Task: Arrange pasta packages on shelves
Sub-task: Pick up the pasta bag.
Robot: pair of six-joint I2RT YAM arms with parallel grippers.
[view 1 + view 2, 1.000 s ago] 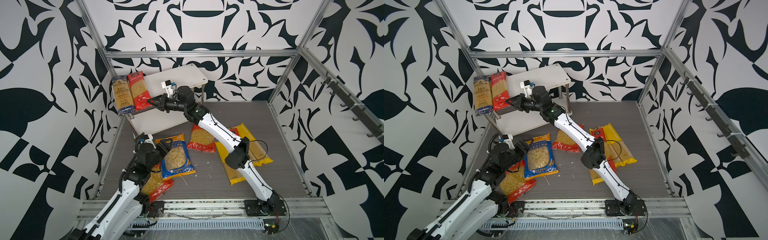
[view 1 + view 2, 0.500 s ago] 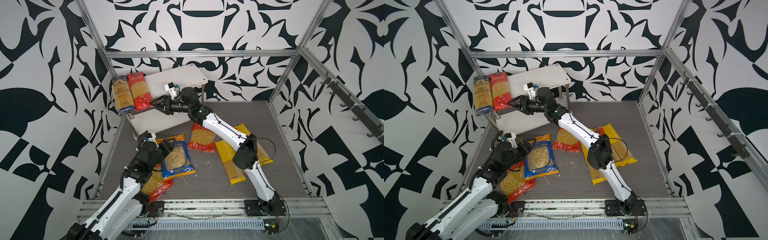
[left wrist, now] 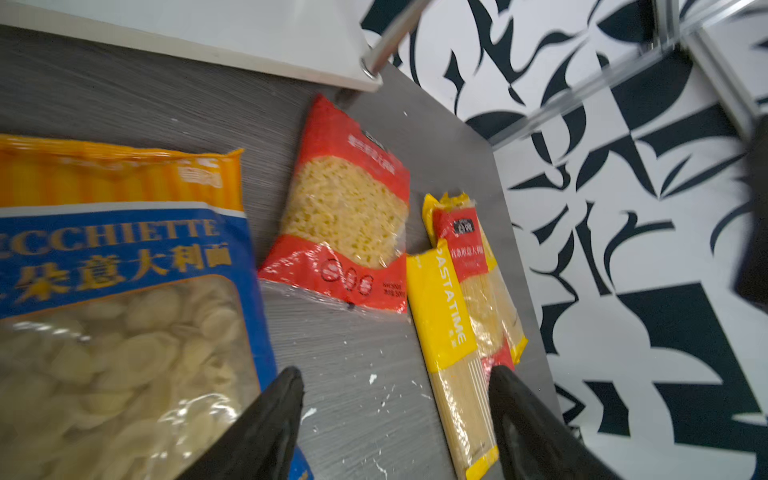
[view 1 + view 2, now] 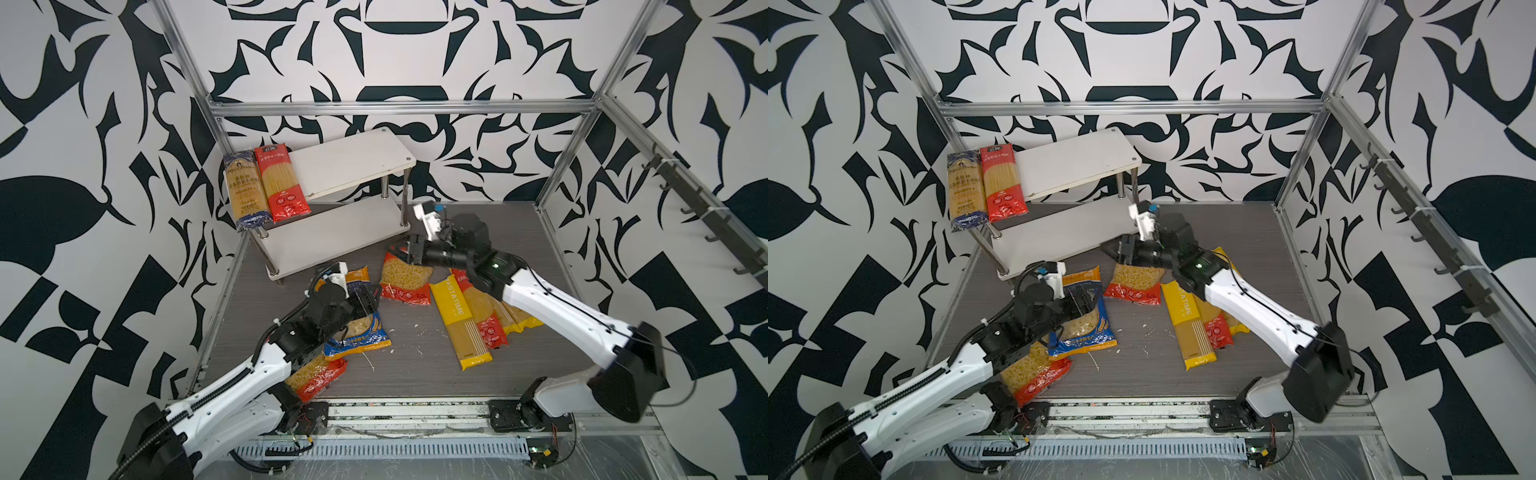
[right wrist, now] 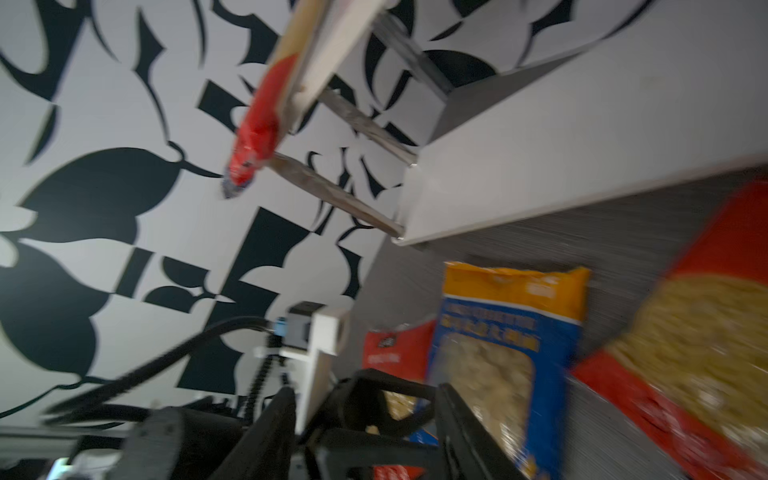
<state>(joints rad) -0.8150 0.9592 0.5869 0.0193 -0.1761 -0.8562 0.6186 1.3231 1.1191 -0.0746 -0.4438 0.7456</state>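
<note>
Two pasta packages are shelved: blue spaghetti pack (image 4: pixel 243 191) and red spaghetti pack (image 4: pixel 280 183) lie side by side on the top board of the shelves (image 4: pixel 353 166), at the end nearer the left arm, overhanging its front edge. The lower board is bare. The rest are on the floor: blue-orange bag (image 4: pixel 361 328) and red short-pasta bag (image 4: pixel 405 278) just in front of the rack, second red bag (image 4: pixel 320 374) partly under the left arm, yellow spaghetti pack (image 4: pixel 457 320) on a fanned heap of more packs. Left gripper (image 3: pixel 395 378) hangs over the blue-orange bag's edge, jaws apart, empty. Right gripper (image 4: pixel 1113 249) is moving in mid-air, the red short-pasta bag off to its side, also spread and empty. Likely step: pick a spaghetti pack from the heap. Lift clear of neighbours and lay it flat on the lower board, avoiding the overhanging packs and the other arm.
</note>
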